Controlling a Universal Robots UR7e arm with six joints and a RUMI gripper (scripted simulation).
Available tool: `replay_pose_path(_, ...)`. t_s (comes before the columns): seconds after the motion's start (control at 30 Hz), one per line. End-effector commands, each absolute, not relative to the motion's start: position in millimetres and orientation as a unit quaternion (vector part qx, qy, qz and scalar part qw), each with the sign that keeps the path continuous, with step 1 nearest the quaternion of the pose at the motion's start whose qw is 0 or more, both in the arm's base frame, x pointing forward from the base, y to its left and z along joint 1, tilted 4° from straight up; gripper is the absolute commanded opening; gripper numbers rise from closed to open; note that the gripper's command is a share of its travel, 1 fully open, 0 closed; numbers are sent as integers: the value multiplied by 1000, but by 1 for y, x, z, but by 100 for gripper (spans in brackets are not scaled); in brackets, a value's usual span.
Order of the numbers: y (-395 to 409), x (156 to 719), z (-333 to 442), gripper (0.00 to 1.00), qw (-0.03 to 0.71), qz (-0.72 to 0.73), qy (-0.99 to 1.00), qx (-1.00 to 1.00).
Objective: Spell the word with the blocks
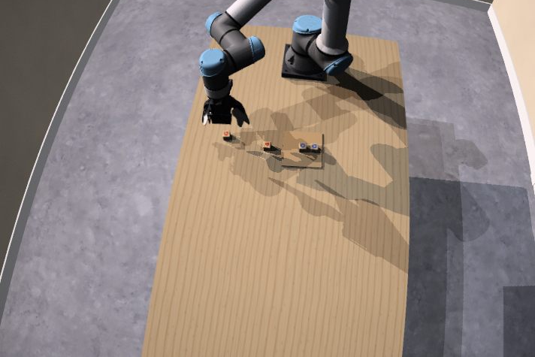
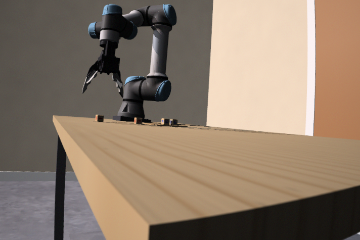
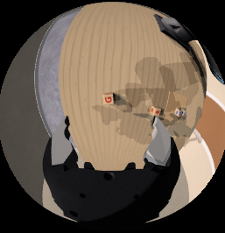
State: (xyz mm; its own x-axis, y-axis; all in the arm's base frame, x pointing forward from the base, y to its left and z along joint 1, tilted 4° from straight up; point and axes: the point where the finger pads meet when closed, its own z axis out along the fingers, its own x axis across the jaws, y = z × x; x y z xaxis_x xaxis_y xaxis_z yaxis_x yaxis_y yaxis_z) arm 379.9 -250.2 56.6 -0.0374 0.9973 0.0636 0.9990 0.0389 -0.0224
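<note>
My gripper (image 1: pixel 225 119) is open and empty, held well above the table near its left edge; it also shows in the exterior view (image 2: pixel 102 86). A block with a red G (image 1: pixel 226 135) lies on the bare table just below and in front of the gripper; the wrist view shows it too (image 3: pixel 108 99). A second red-lettered block (image 1: pixel 267 145) lies just left of the tan mat (image 1: pixel 303 153), off it. Two blue-lettered blocks (image 1: pixel 303 146) (image 1: pixel 315 146) sit side by side on the mat. Their letters are too small to read.
The robot base (image 1: pixel 307 57) stands on the table behind the mat. The table's left edge (image 1: pixel 196 128) is close to the G block. Arm shadows cross the table around the mat.
</note>
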Motion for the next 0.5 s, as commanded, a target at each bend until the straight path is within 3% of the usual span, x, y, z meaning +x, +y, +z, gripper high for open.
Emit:
replay_pose_path(0.0, -256, 381, 57, 100, 29, -15, -734, -679)
replay_pose_path(0.47, -257, 380, 57, 100, 28, -16, -742, -669)
